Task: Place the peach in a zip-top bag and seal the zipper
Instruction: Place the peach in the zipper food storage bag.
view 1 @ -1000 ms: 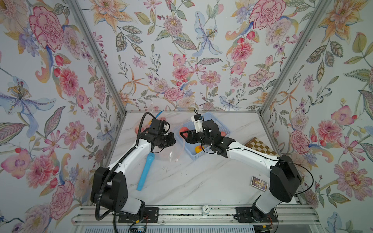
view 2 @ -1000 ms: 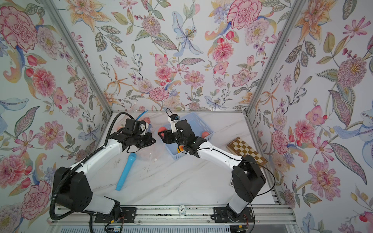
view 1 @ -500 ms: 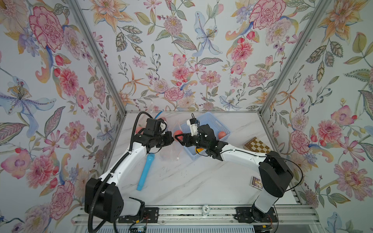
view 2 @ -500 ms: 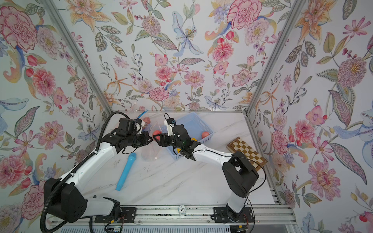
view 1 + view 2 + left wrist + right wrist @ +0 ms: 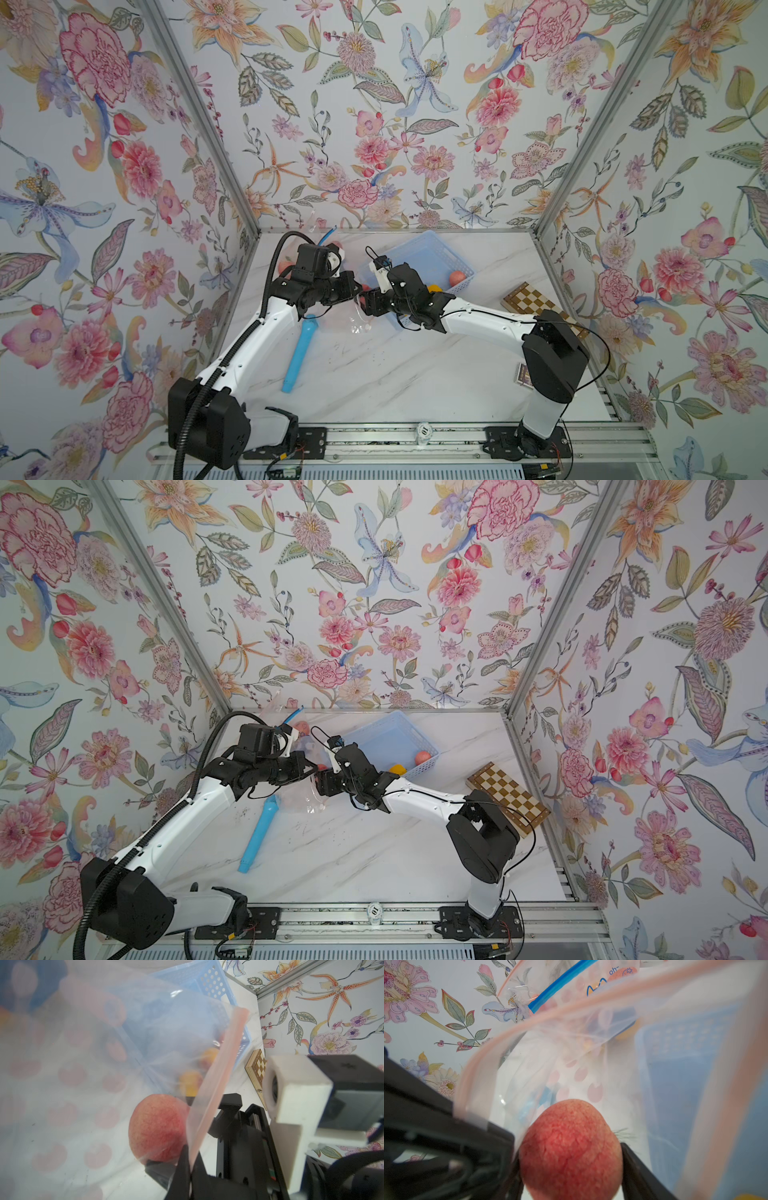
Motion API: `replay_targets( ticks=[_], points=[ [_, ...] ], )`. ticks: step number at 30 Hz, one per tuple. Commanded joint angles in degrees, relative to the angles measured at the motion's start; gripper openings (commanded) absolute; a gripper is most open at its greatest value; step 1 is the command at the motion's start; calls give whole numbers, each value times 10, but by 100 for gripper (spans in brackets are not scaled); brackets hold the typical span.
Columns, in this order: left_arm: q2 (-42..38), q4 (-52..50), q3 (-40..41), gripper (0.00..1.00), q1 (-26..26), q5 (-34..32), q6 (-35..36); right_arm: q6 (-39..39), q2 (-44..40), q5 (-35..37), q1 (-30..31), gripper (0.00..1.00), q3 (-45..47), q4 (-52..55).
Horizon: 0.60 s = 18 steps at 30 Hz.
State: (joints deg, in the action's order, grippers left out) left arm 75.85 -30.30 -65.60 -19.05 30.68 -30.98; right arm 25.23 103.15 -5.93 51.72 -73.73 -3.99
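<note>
A: Fruit: where's the round red-pink peach (image 5: 571,1147)?
B: At the mouth of the clear spotted plastic bag (image 5: 83,1084), squeezed by the right end effector (image 5: 365,300). Left end effector (image 5: 189,1165) pinches the pink zip strip (image 5: 224,1059).
A: Blue plastic basket (image 5: 419,253)?
B: Two fruits (image 5: 457,277), plain in both top views.

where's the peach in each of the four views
In a top view: peach, a red sliver between the arm tips, left of the blue basket, mostly hidden.
In a top view: the same sliver.
Left wrist: large and close, beside the bag and its pink zipper strip.
Right wrist: large and close, at the open bag mouth.
Shared landmark: the blue basket, in all four.
</note>
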Motion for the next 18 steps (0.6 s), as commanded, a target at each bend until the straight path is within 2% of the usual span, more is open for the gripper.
replay_targets(
  ticks=[1,3,6,18],
  points=[
    [-9,3,18,0,-1,1,-5,-27,-4,14,3,79,-16,24],
    [-6,3,26,0,0,-7,-5,-28,-12,10,2,84,-16,25],
    [4,8,39,0,2,-11,-10,-32,-20,6,2,87,-20,36],
    [27,20,49,0,4,-22,-19,-28,-79,6,-14,82,-5,50]
  ],
)
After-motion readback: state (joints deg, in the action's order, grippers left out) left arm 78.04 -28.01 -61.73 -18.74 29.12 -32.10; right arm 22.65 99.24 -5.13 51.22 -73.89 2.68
